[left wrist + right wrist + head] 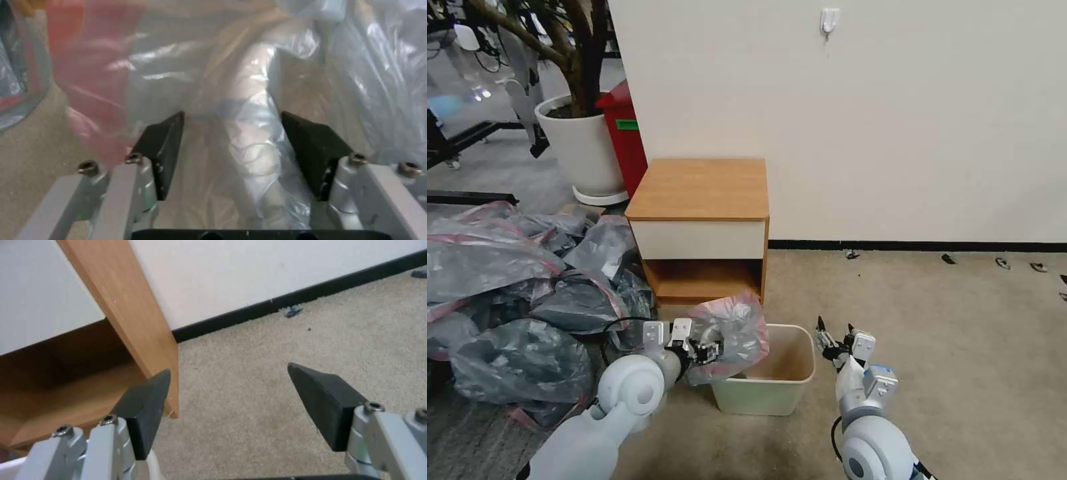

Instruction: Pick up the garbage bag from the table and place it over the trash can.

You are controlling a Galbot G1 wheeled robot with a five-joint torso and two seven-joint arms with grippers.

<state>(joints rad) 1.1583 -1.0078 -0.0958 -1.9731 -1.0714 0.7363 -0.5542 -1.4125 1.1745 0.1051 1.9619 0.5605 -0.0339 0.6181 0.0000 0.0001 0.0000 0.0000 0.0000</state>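
Beige carpet and a plain white wall frame the trash can [774, 380], a cream plastic bin with rounded corners and a rolled rim, standing just in front of the table [700, 190], whose light wooden top is bare. The garbage bag [737, 333], thin, crinkly and translucent grey with a pink-red band, hangs bunched over the can's left rim. The left gripper [710, 351] sits at the bag on that side; in its wrist view the film [249, 110] lies between jaws set fairly wide, not pinching it. The right gripper [832, 338] hovers just right of the can, its 2 jaws wide and holding nothing. Judged so, the fitting step is in hand: next, the slippery mouth needs spreading around the whole rim.
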